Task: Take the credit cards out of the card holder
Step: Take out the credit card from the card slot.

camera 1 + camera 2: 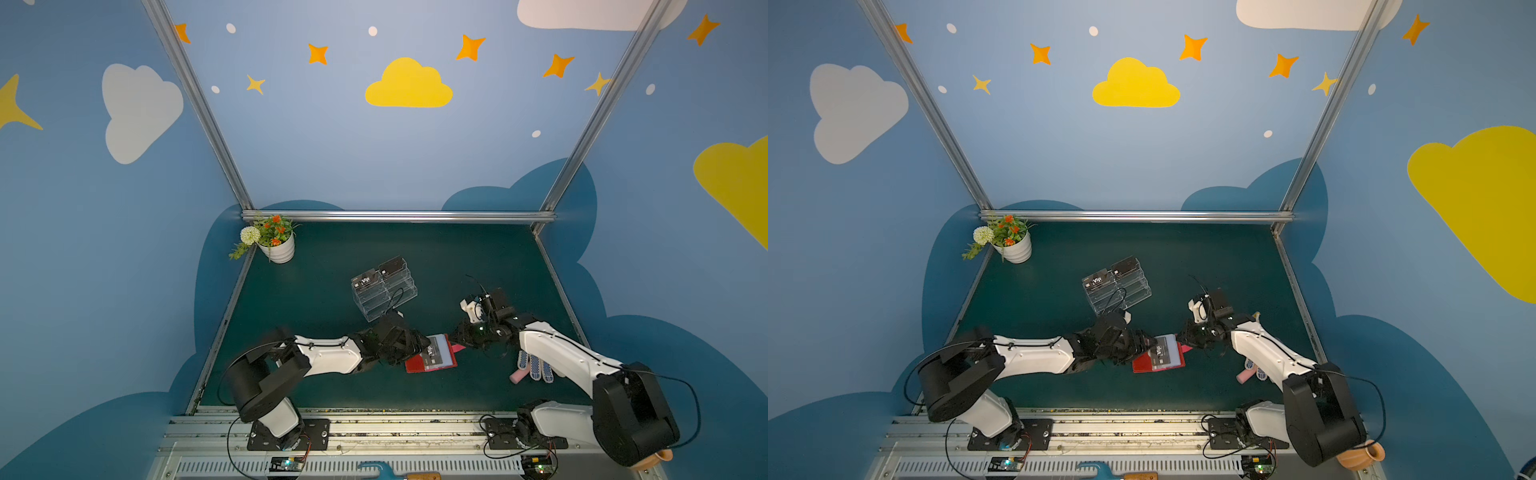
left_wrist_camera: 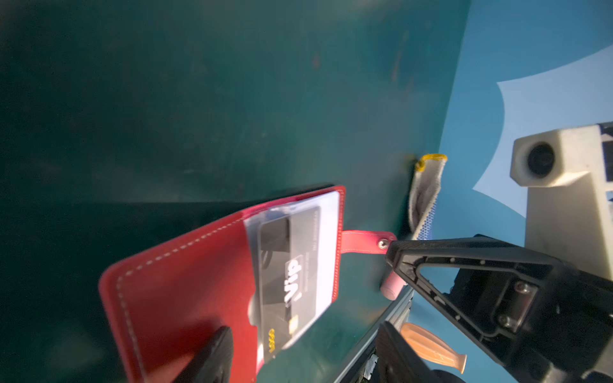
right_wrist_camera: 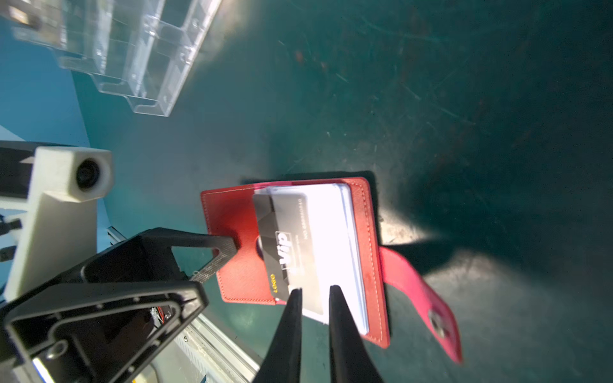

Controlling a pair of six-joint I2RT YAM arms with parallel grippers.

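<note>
The red card holder (image 1: 415,366) lies open on the green mat in both top views. A dark credit card (image 2: 282,265) with white "Vip" lettering sticks partly out of its clear sleeve (image 3: 328,232). My left gripper (image 2: 303,351) is open, and one of its fingers (image 3: 225,247) rests on the red cover (image 3: 232,219) beside the card. My right gripper (image 3: 316,288) hovers at the card and sleeve edge, its jaws a narrow gap apart; I cannot tell whether they pinch anything. The pinkish snap tab (image 3: 411,282) lies loose to one side. Two more dark cards (image 1: 365,280) stand in the acrylic stand.
The clear tiered acrylic stand (image 1: 384,295) sits just behind the left gripper. A white flower pot (image 1: 278,247) stands in the back left corner. A dotted glove (image 1: 536,368) and a pink piece (image 1: 519,376) lie under the right arm. An aluminium rail (image 1: 374,419) borders the front.
</note>
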